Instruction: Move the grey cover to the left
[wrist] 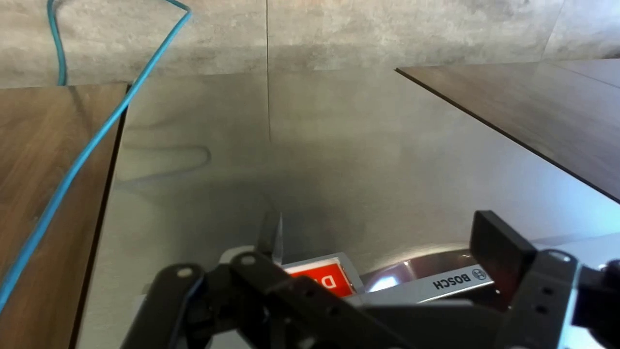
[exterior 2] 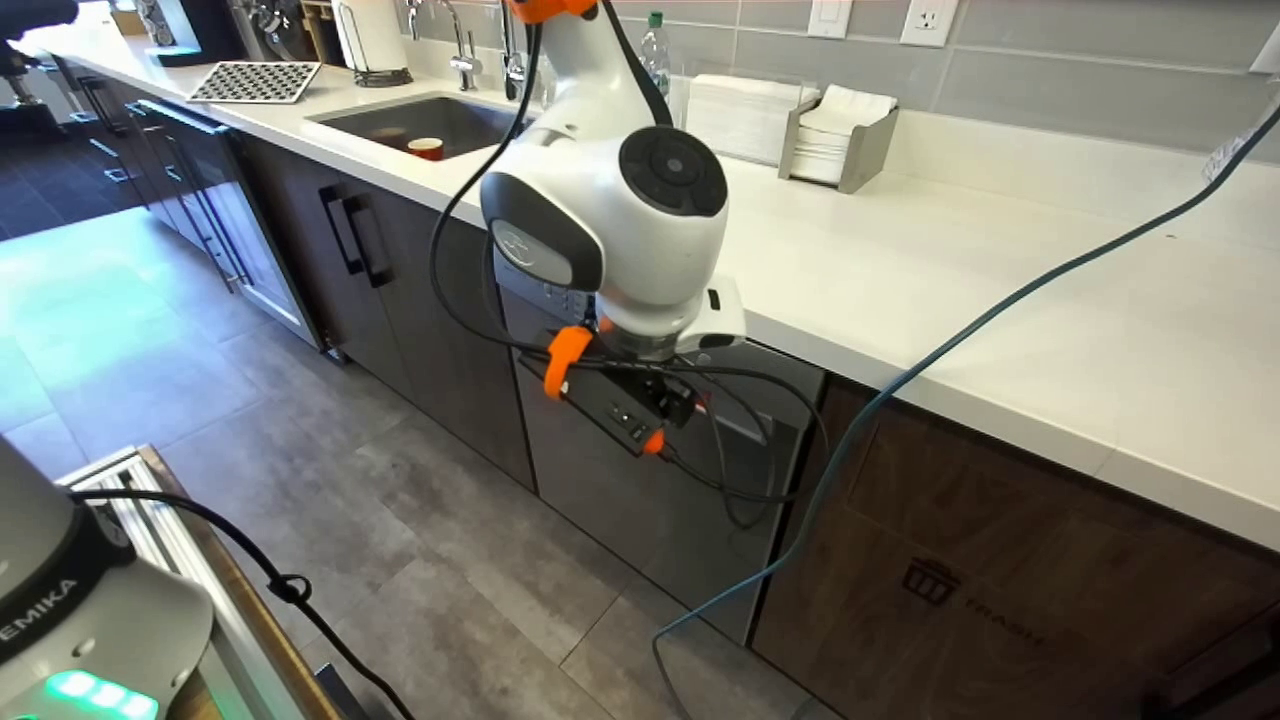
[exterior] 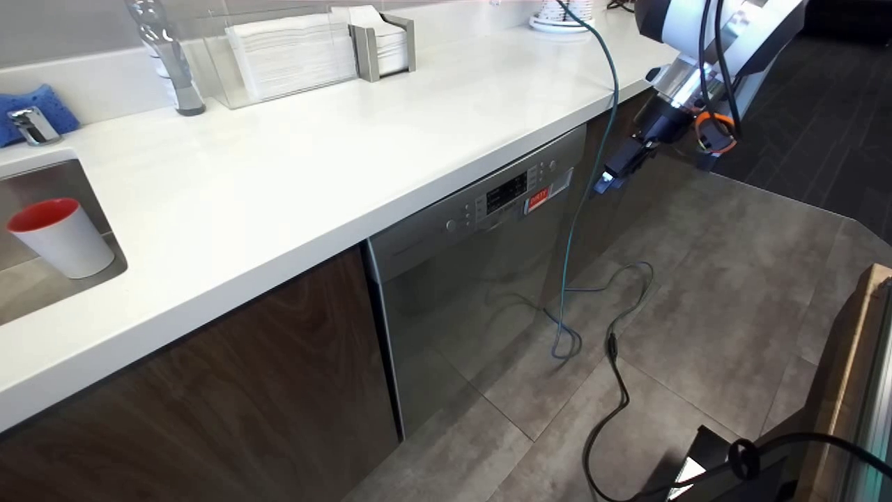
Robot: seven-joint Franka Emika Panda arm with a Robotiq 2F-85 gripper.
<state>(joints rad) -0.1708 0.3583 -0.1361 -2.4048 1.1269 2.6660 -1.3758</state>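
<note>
A sliding sign with a red DIRTY label [exterior: 538, 198] is on the dishwasher's control panel. Its grey cover [exterior: 562, 183] appears at the right end of the sign, leaving the red label exposed. In the wrist view the panel stands upside down. There the red label [wrist: 334, 278] shows partly, and a rounded grey end [wrist: 235, 253], likely the cover, is mostly hidden behind one finger. My gripper [wrist: 387, 242] is open and empty, its fingers wide apart in front of the panel. In an exterior view the gripper [exterior: 606, 183] points down near the sign's right end.
The dishwasher handle recess with a BOSCH strip [wrist: 455, 279] lies between the fingers. A blue cable [exterior: 605, 139] hangs from the counter past the dishwasher. The white countertop edge [exterior: 446, 185] overhangs the panel. Napkin holders [exterior: 380, 49] stand on the counter.
</note>
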